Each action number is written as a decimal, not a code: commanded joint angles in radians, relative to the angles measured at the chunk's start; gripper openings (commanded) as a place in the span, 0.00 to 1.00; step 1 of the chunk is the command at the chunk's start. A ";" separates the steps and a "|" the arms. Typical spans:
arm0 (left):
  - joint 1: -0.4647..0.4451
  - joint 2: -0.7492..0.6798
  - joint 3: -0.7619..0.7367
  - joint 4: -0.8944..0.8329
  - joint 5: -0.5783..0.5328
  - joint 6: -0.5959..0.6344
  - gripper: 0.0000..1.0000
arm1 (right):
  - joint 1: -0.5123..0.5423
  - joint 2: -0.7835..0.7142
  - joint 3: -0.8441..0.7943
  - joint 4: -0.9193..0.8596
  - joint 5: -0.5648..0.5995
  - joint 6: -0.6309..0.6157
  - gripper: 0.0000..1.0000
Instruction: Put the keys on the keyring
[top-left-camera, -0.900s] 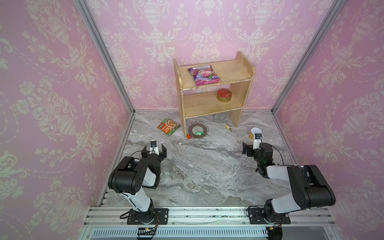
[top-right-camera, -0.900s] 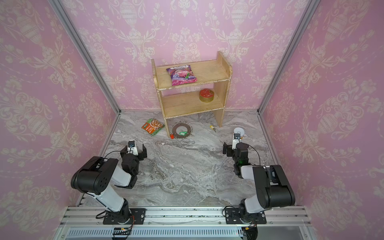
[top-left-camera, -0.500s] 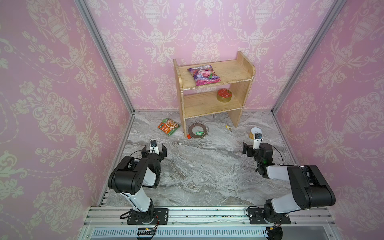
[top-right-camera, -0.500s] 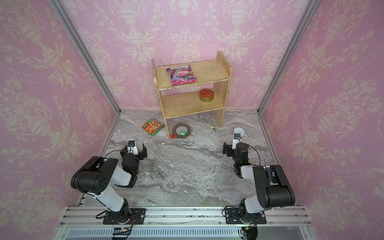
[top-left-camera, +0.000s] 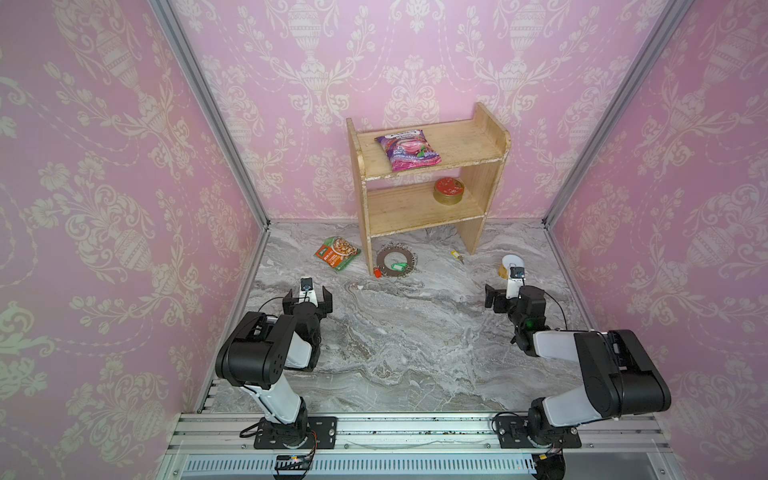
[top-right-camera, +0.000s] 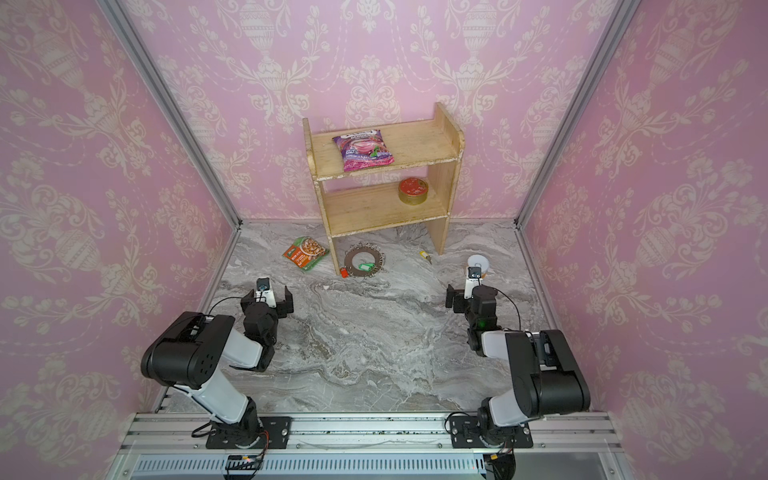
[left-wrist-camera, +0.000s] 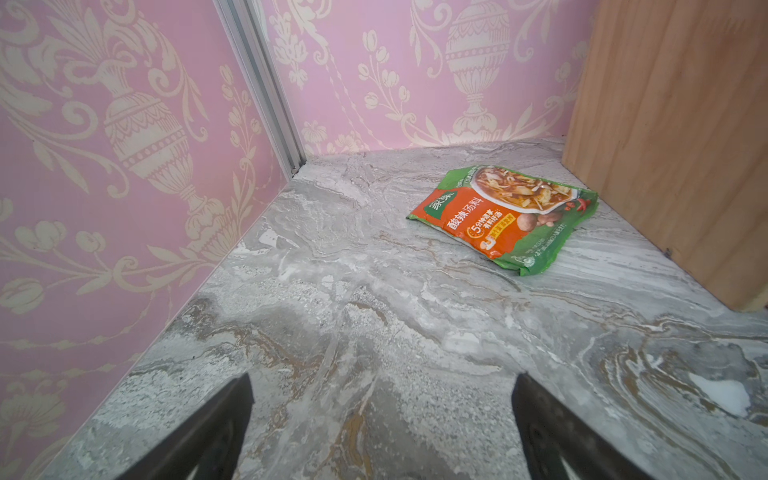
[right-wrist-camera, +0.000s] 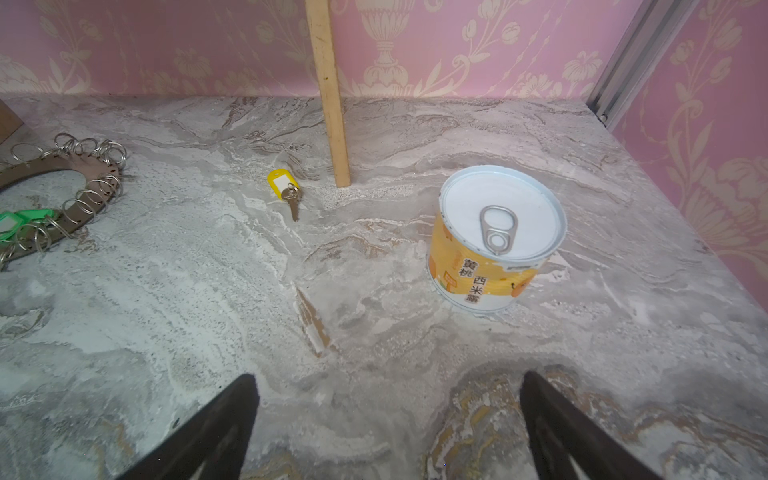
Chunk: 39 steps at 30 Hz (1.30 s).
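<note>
In both top views my left gripper (top-left-camera: 308, 300) sits at the 9 o'clock side of the grey marbled tabletop (top-left-camera: 415, 353) and my right gripper (top-left-camera: 508, 296) at 3 o'clock. Both have their jaws spread wide and hold nothing. The large flat grey metal keyring (top-left-camera: 381, 260), rimmed with wire loops, lies at 12 o'clock by a foot of the pale wooden two-tier shelf (top-left-camera: 415, 208). The green-tagged key (top-left-camera: 398, 264) rests in its hole, the red-orange-tagged key (top-left-camera: 377, 272) at its rim at 7 o'clock, and the yellow-tagged key (top-left-camera: 456, 256) apart at 3 o'clock.

My left wrist camera shows parted fingers and a green-and-orange soup packet (left-wrist-camera: 503, 216).

My right wrist camera shows parted fingers, with the yellow-tagged key between the keyring and a yellow pull-tab can (right-wrist-camera: 498, 237).
</note>
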<state>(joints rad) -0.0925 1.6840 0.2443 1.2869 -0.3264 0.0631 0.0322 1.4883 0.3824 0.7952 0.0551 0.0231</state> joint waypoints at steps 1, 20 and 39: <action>0.010 -0.014 0.015 -0.031 0.018 -0.012 0.99 | -0.007 0.012 0.022 -0.010 -0.013 0.009 1.00; -0.070 -0.459 0.266 -0.830 0.051 -0.080 0.99 | 0.225 -0.096 0.481 -0.961 -0.133 0.046 1.00; -0.095 -0.568 0.228 -0.963 0.169 -0.280 0.99 | 0.394 0.525 1.033 -0.907 -0.222 0.457 0.75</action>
<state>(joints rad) -0.1810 1.1275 0.4755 0.3481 -0.1844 -0.1959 0.4194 1.9617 1.3552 -0.1329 -0.2295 0.3489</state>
